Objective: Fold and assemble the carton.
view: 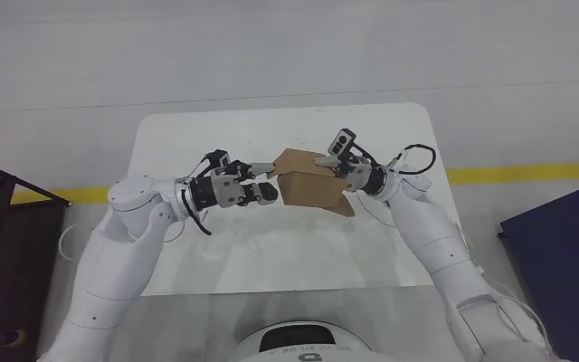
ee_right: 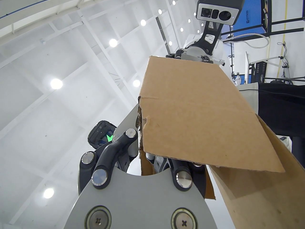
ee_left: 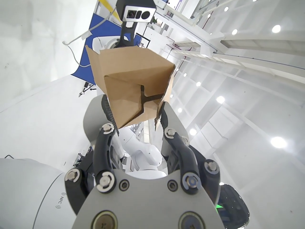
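Brown corrugated cardboard carton point(view: 308, 181) point(ee_left: 133, 84) point(ee_right: 190, 115) hung in air over middle of white rectangular table point(view: 226, 136). It was partly squared, end flaps loosely interlocked, one long flap loose.

Left gripper point(view: 269, 179) point(ee_left: 137, 110), over table's left half, seemingly clamped across flapped end; pads partly hidden.

Right gripper point(view: 333, 167) point(ee_right: 145, 141), over table's right half, pinched carton wall.

Step judged: closing flaps. Best course was firm right pinch, pressing along creases, sparing frayed edge.

Carton point(view: 308, 176): plain brown cardboard, no pattern. Table point(view: 226, 136): plain white. Floor point(view: 271, 54): pale grey, with one yellow stripe point(view: 516, 172) off the table's right edge. Left gripper point(view: 270, 179) and right gripper point(view: 327, 163): silver-grey plates, black links.
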Tool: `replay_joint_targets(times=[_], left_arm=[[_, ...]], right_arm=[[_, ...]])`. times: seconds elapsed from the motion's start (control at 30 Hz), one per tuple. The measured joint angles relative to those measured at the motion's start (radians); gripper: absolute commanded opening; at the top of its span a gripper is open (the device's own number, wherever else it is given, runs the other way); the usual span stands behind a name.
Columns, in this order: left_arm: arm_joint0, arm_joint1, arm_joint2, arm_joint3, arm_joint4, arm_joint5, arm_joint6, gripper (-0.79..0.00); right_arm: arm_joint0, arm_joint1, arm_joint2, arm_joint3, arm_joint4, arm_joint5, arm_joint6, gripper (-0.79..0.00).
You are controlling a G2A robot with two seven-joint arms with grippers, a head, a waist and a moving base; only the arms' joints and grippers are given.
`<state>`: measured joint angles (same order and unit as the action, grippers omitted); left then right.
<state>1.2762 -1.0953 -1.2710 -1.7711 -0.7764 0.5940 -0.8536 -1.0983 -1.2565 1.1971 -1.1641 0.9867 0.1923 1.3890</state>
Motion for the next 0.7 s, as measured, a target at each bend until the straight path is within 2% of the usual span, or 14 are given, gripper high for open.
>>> replay_joint_targets(times=[0.1,0.2,0.7], left_arm=[[-0.004,0.000,0.020,0.007,0.005,0.005,0.001,-0.225],[-0.008,0.000,0.039,0.015,0.015,0.009,0.002,-0.200],[-0.041,0.003,0.104,0.033,0.056,0.015,0.000,-0.249]], right_arm=[[0.001,0.001,-0.002,-0.004,-0.004,0.001,-0.001,-0.785],[0.003,0.001,-0.006,-0.005,-0.003,0.002,-0.001,-0.785],[0.003,0.002,-0.015,-0.001,0.013,-0.006,-0.001,-0.785]])
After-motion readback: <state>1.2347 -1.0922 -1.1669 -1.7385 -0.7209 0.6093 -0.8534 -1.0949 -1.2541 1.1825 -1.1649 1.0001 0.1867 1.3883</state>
